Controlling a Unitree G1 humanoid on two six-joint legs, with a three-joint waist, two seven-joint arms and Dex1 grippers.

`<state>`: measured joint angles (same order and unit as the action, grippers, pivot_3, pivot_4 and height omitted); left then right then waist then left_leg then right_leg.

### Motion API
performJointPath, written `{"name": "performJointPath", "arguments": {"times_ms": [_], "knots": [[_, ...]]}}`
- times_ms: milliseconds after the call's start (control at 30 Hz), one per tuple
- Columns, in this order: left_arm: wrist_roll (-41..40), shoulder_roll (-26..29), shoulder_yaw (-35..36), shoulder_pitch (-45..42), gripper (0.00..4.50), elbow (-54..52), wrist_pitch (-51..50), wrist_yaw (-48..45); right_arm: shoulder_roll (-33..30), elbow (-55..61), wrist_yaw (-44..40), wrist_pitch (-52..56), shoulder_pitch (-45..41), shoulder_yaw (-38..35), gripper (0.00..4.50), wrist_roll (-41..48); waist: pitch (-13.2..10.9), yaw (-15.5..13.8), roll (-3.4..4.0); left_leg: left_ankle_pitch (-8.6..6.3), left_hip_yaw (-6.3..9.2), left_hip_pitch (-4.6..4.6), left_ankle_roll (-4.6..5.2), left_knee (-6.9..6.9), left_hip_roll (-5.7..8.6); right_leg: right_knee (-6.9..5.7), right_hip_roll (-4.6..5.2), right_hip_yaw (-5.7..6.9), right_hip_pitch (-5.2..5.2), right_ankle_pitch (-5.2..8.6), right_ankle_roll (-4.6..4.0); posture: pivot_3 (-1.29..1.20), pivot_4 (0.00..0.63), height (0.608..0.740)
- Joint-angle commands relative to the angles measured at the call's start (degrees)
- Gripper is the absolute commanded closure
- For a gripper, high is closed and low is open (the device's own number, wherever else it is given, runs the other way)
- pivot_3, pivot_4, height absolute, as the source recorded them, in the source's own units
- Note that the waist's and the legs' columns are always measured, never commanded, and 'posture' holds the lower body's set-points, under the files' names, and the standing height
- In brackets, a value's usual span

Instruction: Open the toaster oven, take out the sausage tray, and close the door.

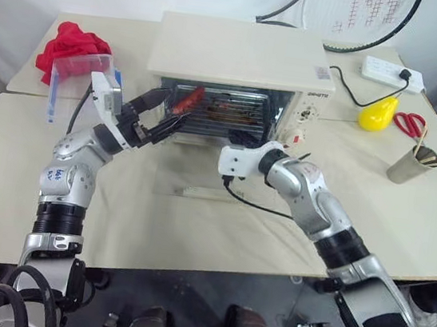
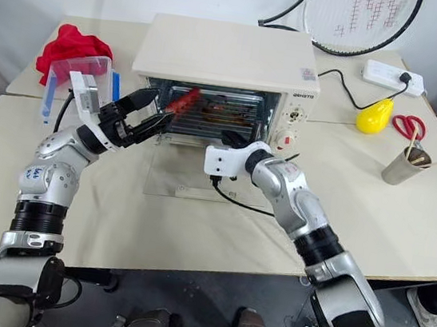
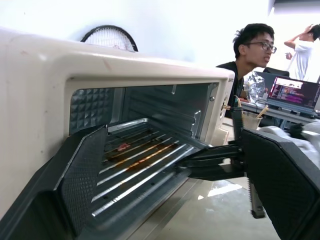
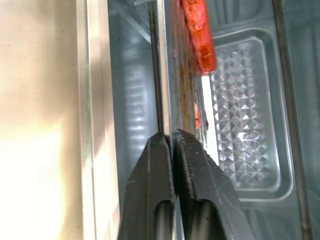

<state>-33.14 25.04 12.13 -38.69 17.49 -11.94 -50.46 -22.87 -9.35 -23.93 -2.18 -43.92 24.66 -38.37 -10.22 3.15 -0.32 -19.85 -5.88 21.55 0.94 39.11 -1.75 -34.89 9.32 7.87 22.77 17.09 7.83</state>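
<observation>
The cream-white toaster oven [image 1: 241,54] stands mid-table. Its glass door [image 1: 200,179] lies folded down flat in front. Inside, the silver sausage tray [image 3: 142,157] rests on the rack, with the red-orange sausage [image 1: 188,99] at its left end. My right gripper [image 1: 240,140] reaches into the opening from the front. It is shut on the tray's thin front rim [image 4: 167,75], and the sausage [image 4: 199,35] lies just beyond the fingers. My left gripper [image 1: 169,110] hovers open at the opening's left front corner, close to the sausage and holding nothing.
A clear plastic box [image 1: 81,73] and a red cloth [image 1: 73,40] sit left of the oven. To the right are a power strip [image 1: 392,71], a yellow pear-shaped object [image 1: 378,114], red scissors [image 1: 407,122] and a metal cup [image 1: 413,165]. A person [image 3: 250,45] sits beyond.
</observation>
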Motion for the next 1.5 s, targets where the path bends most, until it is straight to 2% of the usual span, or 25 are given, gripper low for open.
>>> {"name": "performJointPath", "arguments": {"times_ms": [33, 233, 533, 833, 1033, 1167, 1233, 1367, 1500], "knots": [[0.66, 0.09, 0.21, -1.99, 0.0, 1.18, 0.25, -0.39, -0.48, 13.16, -3.11, 3.36, 4.11, -2.36, 4.48, 0.45, 0.0, -0.16, 0.0, 0.0, -0.01, 0.0, 0.0, 0.01, 0.0, 0.0, 0.0, 0.0, 0.0, 0.0, 0.0, 0.0, 0.15, 0.74], [1.38, -0.74, -0.3, -3.52, 0.0, 4.03, 0.84, -1.23, -1.56, 22.57, -5.81, 6.5, 10.18, -3.26, 4.48, -0.71, 0.0, -0.38, -0.02, 0.01, -0.15, -0.01, -0.02, 0.1, 0.01, 0.02, 0.0, -0.07, -0.01, 0.0, 0.0, 0.0, 0.15, 0.74], [2.65, -1.24, -0.13, -4.89, 0.0, 7.34, 1.88, -2.18, -5.78, 29.07, -6.74, 4.98, 15.78, -5.53, 4.48, -0.73, -0.01, -1.51, -0.03, 0.02, -0.37, -0.01, -0.02, 0.12, 0.01, 0.05, 0.0, -0.09, 0.0, 0.0, 0.0, 0.0, 0.15, 0.74], [1.06, -0.55, 1.15, -2.72, 0.0, 4.61, -0.48, -1.13, -9.54, 33.4, -7.05, 2.25, 23.09, -7.37, 4.48, -1.02, -0.02, -1.65, -0.07, 0.02, -0.65, -0.01, -0.01, 0.14, 0.02, 0.05, 0.0, -0.1, -0.02, 0.0, 0.0, 0.0, 0.15, 0.74], [-7.83, 3.61, 5.85, 2.13, 0.0, -3.98, -17.42, 1.7, -11.12, 35.55, -7.94, 0.02, 25.53, -8.16, 4.48, 0.21, -0.03, -1.54, -0.08, 0.02, -0.52, -0.07, -0.01, 0.11, -0.04, 0.05, -0.01, -0.13, -0.01, 0.0, 0.0, 0.0, 0.15, 0.74], [-17.36, 8.38, 10.26, 6.09, 0.0, -8.46, -36.94, 6.28, -11.36, 35.93, -7.41, -2.44, 26.13, -8.97, 4.48, 1.38, -0.03, -1.62, -0.1, 0.02, -0.18, -0.07, -0.01, 0.13, 0.0, 0.04, 0.01, -0.18, -0.03, 0.0, 0.0, 0.0, 0.15, 0.74], [-20.69, 9.75, 12.39, 7.09, 0.0, -9.48, -43.33, 9.26, -11.46, 35.71, -6.63, -4.32, 25.75, -9.22, 4.48, 1.57, -0.03, -1.58, -0.1, 0.02, -0.16, -0.1, -0.01, 0.13, -0.01, 0.03, 0.02, -0.2, -0.04, 0.0, 0.0, 0.0, 0.15, 0.74], [-27.02, 10.65, 15.29, 7.68, 0.0, -10.98, -58.21, 17.63, -11.25, 33.42, -6.27, -8.23, 23.45, -8.83, 4.48, 2.86, -0.05, -1.74, -0.13, 0.02, -0.08, -0.11, -0.02, 0.16, -0.01, 0.0, 0.02, -0.2, -0.09, 0.0, 0.0, 0.0, 0.15, 0.74], [-32.91, 6.53, 21.27, 6.32, 0.0, -10.26, -64.35, 28.54, -10.79, 30.92, -6.3, -11.69, 21.09, -7.96, 4.48, 3.91, -0.05, -1.71, -0.13, 0.02, -0.04, -0.16, -0.02, 0.17, -0.01, -0.01, 0.04, -0.22, -0.15, 0.0, 0.0, 0.0, 0.15, 0.74]]}}
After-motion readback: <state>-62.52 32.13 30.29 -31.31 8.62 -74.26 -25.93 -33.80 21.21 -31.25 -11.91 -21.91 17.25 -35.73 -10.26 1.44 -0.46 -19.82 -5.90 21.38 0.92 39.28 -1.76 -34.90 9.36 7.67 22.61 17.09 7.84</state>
